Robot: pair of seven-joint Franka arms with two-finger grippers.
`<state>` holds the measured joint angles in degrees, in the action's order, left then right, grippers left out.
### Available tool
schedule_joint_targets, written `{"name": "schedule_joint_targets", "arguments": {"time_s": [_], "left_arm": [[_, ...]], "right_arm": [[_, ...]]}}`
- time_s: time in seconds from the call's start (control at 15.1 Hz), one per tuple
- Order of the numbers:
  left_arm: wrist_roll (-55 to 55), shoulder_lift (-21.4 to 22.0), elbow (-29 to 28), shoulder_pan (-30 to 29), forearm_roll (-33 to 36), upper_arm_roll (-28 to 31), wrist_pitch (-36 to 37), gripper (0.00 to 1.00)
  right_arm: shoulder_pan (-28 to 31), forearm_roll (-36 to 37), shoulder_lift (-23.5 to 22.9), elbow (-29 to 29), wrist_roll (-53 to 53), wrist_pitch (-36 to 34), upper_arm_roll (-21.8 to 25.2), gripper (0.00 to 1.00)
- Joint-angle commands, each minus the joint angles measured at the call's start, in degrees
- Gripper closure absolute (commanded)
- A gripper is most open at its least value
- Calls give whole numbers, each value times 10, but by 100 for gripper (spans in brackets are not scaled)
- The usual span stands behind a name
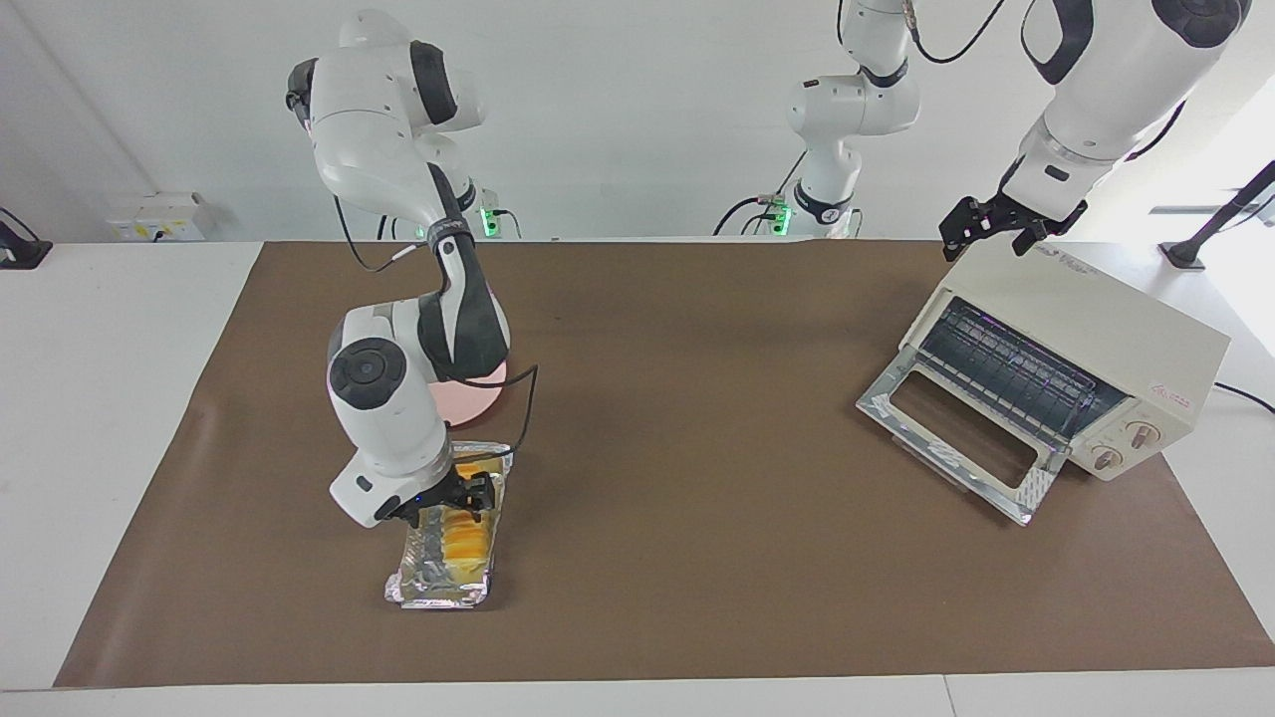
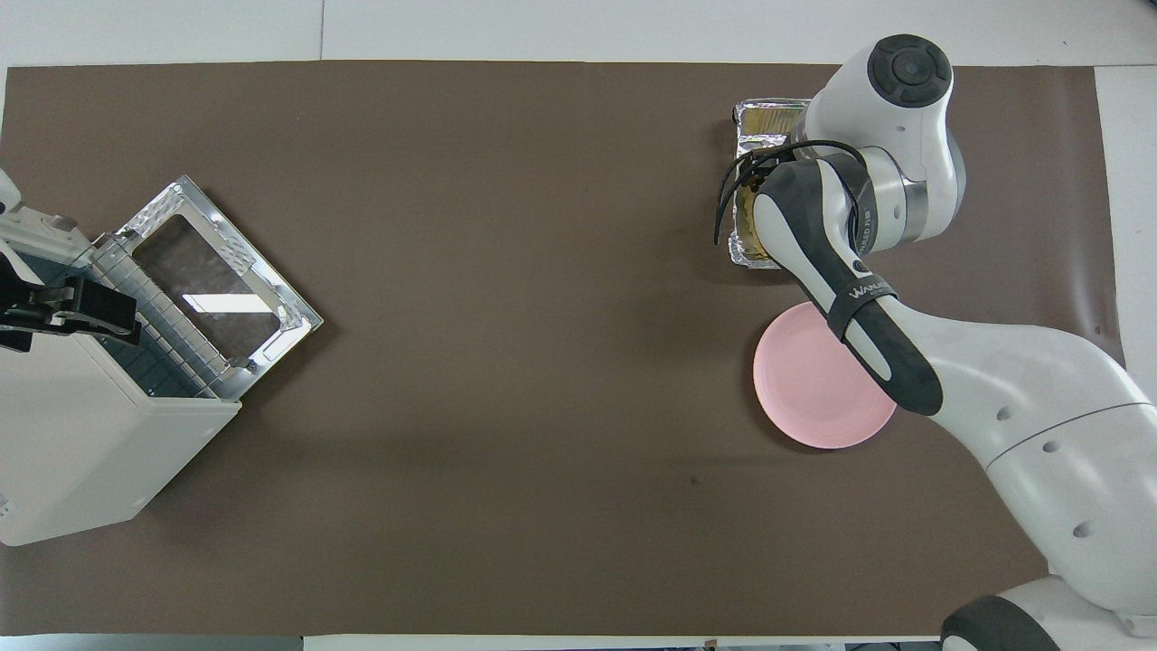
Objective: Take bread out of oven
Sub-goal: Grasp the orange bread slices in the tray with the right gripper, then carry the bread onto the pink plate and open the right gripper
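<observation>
Bread already out: the small ridged golden-orange loaf point(image 1: 465, 536) lies in the crinkled silver foil tray point(image 1: 438, 586), well apart from the open cream-white toaster oven point(image 1: 1086, 344); your right gripper point(image 1: 466, 495) hovers over the loaf, finger state unreadable, left gripper point(image 1: 996, 227) waiting fingers-apart above the oven—next, I judge, close squarely on the loaf.

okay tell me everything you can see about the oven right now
The oven is a cream-white, boxy toaster oven at the left arm's end of the table, turned at an angle. Its glass-windowed door hangs fully open, dropped down flat with a shiny metal frame. Inside, a dark wire rack shows, with no bread on it. Two round knobs sit beside the opening. The left gripper is at its top edge.
</observation>
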<state>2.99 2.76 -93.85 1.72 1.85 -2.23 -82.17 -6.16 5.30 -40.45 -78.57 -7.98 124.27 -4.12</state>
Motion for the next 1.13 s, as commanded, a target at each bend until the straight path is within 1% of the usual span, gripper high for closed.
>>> {"name": "schedule_joint_targets", "arguments": {"time_s": [0.0,0.2,0.4,0.46,0.6,0.73,0.8,0.86,0.93,0.99,1.06], "left_arm": [[5,11,-6,-7,-5,-4,5,0],[5,10,-6,-7,-5,-4,5,0],[5,11,-6,-7,-5,-4,5,0],[5,11,-6,-7,-5,-4,5,0],[5,11,-6,-7,-5,-4,5,0],[5,11,-6,-7,-5,-4,5,0],[5,10,-6,-7,-5,-4,5,0],[5,11,-6,-7,-5,-4,5,0],[5,11,-6,-7,-5,-4,5,0],[5,11,-6,-7,-5,-4,5,0],[5,11,-6,-7,-5,-4,5,0]], "right_arm": [[6,8,16,-28,-15,14,-5,100],[10,8,18,-22,-13,-2,-5,100],[9,1,29,18,-13,-96,-5,100],[9,0,44,26,-16,-132,-6,100],[10,-3,80,15,-19,-155,-7,100],[8,-4,134,-29,-39,-190,-8,100],[6,-4,168,-67,-51,-194,-9,100],[5,-11,212,-132,-61,-180,-10,100],[4,-27,264,-206,-74,-146,-11,100],[4,-34,319,-294,-79,-97,-11,100],[4,-35,363,-364,-79,-53,-11,100]]}}
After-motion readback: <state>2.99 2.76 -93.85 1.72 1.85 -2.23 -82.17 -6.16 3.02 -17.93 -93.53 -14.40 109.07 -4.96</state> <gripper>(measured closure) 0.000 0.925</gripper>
